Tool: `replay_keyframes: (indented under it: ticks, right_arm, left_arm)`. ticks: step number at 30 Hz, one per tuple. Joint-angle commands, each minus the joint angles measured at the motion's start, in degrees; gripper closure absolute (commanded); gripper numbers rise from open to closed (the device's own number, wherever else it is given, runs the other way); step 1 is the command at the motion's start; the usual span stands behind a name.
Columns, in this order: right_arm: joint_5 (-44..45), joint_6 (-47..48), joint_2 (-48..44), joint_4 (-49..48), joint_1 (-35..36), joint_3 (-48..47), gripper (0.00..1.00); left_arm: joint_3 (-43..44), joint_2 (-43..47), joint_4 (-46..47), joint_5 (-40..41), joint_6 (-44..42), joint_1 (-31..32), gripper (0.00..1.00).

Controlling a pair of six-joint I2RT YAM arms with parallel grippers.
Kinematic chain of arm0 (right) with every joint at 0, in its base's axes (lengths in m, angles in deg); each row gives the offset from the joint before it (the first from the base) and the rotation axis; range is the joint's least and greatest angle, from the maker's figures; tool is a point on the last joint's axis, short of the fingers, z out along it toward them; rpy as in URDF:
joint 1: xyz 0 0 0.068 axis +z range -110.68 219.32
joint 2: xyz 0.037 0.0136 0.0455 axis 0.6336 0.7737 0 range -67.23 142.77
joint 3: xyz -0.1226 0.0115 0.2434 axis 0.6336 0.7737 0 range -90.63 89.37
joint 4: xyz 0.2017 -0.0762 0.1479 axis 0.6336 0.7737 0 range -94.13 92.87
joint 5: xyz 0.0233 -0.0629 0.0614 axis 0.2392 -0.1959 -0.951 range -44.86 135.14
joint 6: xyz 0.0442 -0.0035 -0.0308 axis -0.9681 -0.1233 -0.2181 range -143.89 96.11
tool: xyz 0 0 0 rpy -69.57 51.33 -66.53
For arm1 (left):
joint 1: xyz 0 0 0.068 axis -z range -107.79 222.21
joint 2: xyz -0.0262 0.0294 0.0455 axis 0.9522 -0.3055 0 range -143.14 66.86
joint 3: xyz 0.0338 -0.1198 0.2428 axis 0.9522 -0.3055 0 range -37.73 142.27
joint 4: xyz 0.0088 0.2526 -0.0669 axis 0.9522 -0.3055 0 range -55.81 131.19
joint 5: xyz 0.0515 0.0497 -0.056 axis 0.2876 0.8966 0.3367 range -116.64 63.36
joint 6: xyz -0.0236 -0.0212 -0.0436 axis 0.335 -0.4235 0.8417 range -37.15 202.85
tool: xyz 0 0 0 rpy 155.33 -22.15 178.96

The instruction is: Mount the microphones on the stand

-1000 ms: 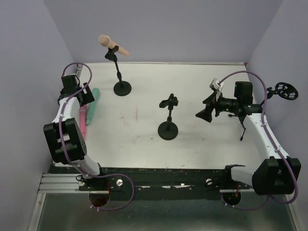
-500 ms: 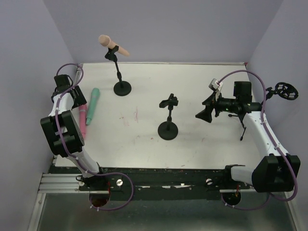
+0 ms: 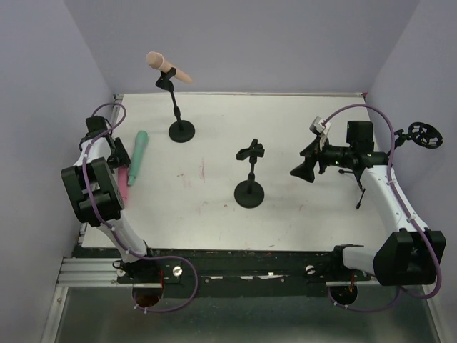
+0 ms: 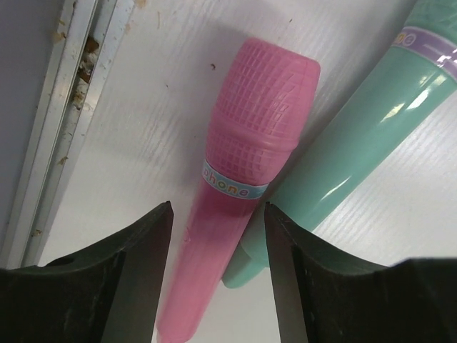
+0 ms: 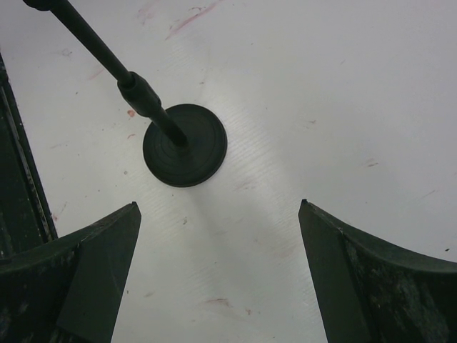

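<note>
The peach-tan microphone [image 3: 166, 66] sits in the clip of the back stand [image 3: 181, 131]. The middle stand [image 3: 249, 191] has an empty clip. The mint green microphone [image 3: 137, 157] and the pink microphone [image 3: 123, 184] lie side by side at the table's left edge. My left gripper [image 3: 116, 157] is open low over them. In the left wrist view the left gripper [image 4: 218, 207] has its jaws either side of the pink microphone's [image 4: 243, 193] handle, with the mint microphone [image 4: 343, 164] touching it on the right. My right gripper [image 3: 300, 171] is open and empty, right of the middle stand's base [image 5: 185, 145].
A third black stand with a round holder [image 3: 421, 136] is at the far right beyond the right arm. A metal rail [image 4: 64, 114] runs along the table's left edge, close to the pink microphone. Walls close in the back and both sides.
My left arm has come down, bringing its gripper lower over the pink microphone. The right arm has not moved.
</note>
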Motion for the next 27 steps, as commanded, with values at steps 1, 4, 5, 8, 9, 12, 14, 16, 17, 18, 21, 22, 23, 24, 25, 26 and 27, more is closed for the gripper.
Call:
replay_keyframes:
  ticks: [1, 4, 5, 8, 9, 12, 14, 16, 17, 18, 21, 22, 23, 24, 25, 26, 27]
  right_arm:
    - [-1.0, 0.9, -0.9, 1.5, -0.2, -1.7, 0.0]
    - [-1.2, 1.0, -0.8, 1.6, -0.2, -1.8, 0.0]
    - [-1.2, 1.0, -0.8, 1.7, -0.2, -1.9, 0.0]
    - [-1.1, 1.1, -0.9, 1.8, -0.1, -2.0, 0.0]
    - [-1.1, 1.2, -0.9, 1.8, -0.1, -1.9, 0.0]
    - [-1.0, 1.5, -0.9, 2.1, -0.2, -2.1, 0.0]
    - [-1.0, 1.5, -0.9, 2.3, -0.2, -2.2, 0.0]
    - [-1.0, 1.6, -1.1, 2.4, -0.1, -2.2, 0.0]
    - [-1.1, 1.5, -1.1, 2.5, -0.2, -2.4, 0.0]
    - [-1.0, 1.6, -1.2, 2.5, -0.1, -2.3, 0.0]
    - [-0.9, 1.7, -1.4, 2.7, -0.2, -2.4, 0.0]
    - [-1.0, 1.7, -1.5, 2.6, -0.2, -2.4, 0.0]
    - [-1.0, 1.6, -1.6, 2.7, -0.2, -2.4, 0.0]
    - [-1.0, 1.8, -1.7, 2.7, -0.2, -2.4, 0.0]
    - [-1.0, 1.8, -1.8, 2.7, -0.1, -2.5, 0.0]
    - [-1.0, 1.8, -1.9, 2.8, -0.1, -2.4, 0.0]
    - [-1.0, 1.8, -2.0, 2.8, -0.1, -2.5, 0.0]
  left_arm:
    - [2.0, -1.5, -3.5, 1.0, -0.7, 0.7, 0.38]
    - [2.7, -2.9, -4.6, 2.4, -0.5, 1.3, 0.43]
    - [3.2, -3.6, -5.1, 2.6, -0.4, 1.4, 0.46]
    - [3.5, -5.0, -6.0, 3.3, -0.5, 2.0, 0.46]
    - [3.7, -5.2, -6.3, 3.8, -0.7, 2.2, 0.46]
    - [4.4, -5.6, -7.1, 3.7, -1.2, 2.4, 0.48]
    - [5.5, -6.4, -8.5, 3.8, -1.6, 2.5, 0.48]
    - [6.7, -7.2, -10.1, 4.1, -2.0, 2.6, 0.48]
    - [6.9, -7.4, -10.4, 4.5, -2.2, 2.7, 0.47]
    - [6.9, -7.5, -10.5, 4.7, -2.3, 2.7, 0.46]
    - [6.3, -7.5, -10.5, 5.1, -2.3, 2.9, 0.45]
    - [6.4, -7.8, -10.8, 5.1, -2.4, 2.7, 0.44]
    - [6.9, -8.0, -11.5, 5.1, -2.5, 2.8, 0.44]
    - [7.5, -8.4, -12.2, 5.1, -2.6, 2.8, 0.43]
    - [7.7, -8.5, -12.6, 5.1, -2.7, 2.7, 0.42]
    - [7.9, -8.7, -12.7, 5.1, -2.7, 2.7, 0.39]
    - [7.8, -8.7, -12.8, 5.1, -2.7, 2.7, 0.38]
